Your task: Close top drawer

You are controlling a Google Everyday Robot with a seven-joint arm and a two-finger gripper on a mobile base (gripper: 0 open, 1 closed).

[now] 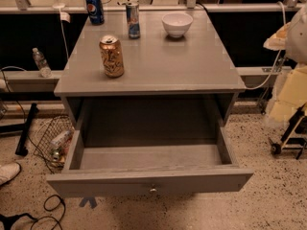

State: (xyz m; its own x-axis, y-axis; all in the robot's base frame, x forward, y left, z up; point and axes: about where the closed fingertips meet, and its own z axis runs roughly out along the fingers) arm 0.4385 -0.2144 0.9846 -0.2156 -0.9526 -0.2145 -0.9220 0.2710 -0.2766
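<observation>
As things stand now: the top drawer (149, 180) is pulled well out of the table (201, 75), its front hanging forward of the table's edge and its grey floor open to view.
Drawer front: flat and grey, roughly square to the table, with a small round knob (153, 189) at its middle.
Drawer inside: nothing shows in it that would catch on the way in.
Pincer: not to be made out for certain in this view. The pale shapes (293, 42) at the right edge may belong to the arm and sit well apart from the drawer. I cannot tell whether the pincer is spread or pressed together.
Table top: a gold can (112, 56) stands near the front left, with a blue can (95, 8) and a slim can (133, 20) at the back. A white bowl (177, 24) sits just right of the slim can. All are upright.
Floor: a wire basket (53, 137) lies near the drawer's left side.
Done: none of the closing, judging by how far out the drawer stands.
Left: the whole job. The front has to be met near the knob and pushed straight back until it sits flush under the table top.
Watch for: an off-centre push may skew the drawer in its runners, and a hard shove may rock the cans.
</observation>
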